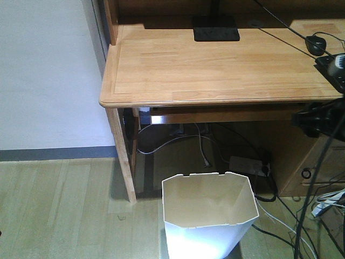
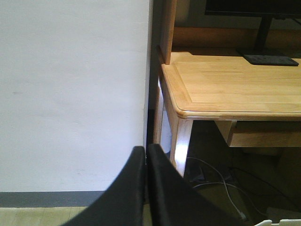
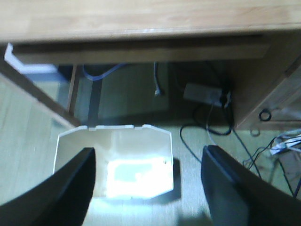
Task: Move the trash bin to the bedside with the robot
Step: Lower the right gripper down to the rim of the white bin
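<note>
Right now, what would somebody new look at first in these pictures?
Probably the white trash bin, standing open and looking empty on the floor by the wooden desk. Next, the tangle of cables under that desk. The right gripper hangs open to the right of the bin.

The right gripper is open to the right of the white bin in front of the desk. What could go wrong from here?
The right gripper hangs open to the right of the trash bin. If the jaws close on its thin rim, the wall may bend and slip out.
Loose cables lie close beside the bin, so dragging it could snag them.
The desk leg stands near on the other side, and a swing that way might hit it.
</note>
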### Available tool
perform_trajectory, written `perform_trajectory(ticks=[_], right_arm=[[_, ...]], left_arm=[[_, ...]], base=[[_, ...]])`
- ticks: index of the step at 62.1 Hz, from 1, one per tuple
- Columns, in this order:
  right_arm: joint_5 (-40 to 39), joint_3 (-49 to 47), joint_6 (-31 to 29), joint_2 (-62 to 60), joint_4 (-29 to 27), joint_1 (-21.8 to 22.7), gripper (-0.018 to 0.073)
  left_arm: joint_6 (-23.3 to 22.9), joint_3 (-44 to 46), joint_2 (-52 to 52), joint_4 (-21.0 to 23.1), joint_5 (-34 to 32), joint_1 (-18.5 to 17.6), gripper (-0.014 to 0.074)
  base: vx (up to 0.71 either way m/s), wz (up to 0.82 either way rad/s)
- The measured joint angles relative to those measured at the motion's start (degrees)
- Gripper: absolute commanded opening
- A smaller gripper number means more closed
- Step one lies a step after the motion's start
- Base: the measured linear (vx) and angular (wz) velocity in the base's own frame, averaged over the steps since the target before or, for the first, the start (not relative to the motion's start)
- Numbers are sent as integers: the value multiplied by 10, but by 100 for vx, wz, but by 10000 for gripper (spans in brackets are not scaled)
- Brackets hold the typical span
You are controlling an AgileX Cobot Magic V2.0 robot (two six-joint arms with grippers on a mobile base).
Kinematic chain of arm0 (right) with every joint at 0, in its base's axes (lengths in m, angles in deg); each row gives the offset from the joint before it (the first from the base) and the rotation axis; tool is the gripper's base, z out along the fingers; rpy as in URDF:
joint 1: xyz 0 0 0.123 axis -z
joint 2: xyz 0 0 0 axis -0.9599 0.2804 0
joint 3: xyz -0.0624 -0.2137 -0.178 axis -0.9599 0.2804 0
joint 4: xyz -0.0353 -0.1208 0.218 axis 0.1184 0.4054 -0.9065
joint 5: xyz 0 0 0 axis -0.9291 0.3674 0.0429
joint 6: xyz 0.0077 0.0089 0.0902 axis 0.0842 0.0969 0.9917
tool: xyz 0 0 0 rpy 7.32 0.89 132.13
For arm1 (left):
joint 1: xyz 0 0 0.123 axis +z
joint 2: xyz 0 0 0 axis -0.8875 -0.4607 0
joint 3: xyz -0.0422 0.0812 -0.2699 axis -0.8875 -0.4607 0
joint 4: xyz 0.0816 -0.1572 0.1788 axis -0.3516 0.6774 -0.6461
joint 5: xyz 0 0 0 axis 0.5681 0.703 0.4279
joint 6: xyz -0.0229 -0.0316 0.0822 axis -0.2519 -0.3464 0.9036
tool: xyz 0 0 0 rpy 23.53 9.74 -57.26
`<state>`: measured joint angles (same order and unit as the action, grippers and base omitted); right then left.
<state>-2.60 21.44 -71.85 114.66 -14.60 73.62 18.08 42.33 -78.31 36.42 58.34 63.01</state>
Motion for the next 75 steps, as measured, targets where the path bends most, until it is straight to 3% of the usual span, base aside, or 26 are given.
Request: perform_trajectory(ticks=[24,75], right_arm=[[22,-73,-144,234,-90,0,477],[-64,-246,-193,672,-91,0,477]], left_arm=[[0,0,0,0,0,0,-6],[0,0,0,0,0,0,-6]], base=[[0,0],[0,0]])
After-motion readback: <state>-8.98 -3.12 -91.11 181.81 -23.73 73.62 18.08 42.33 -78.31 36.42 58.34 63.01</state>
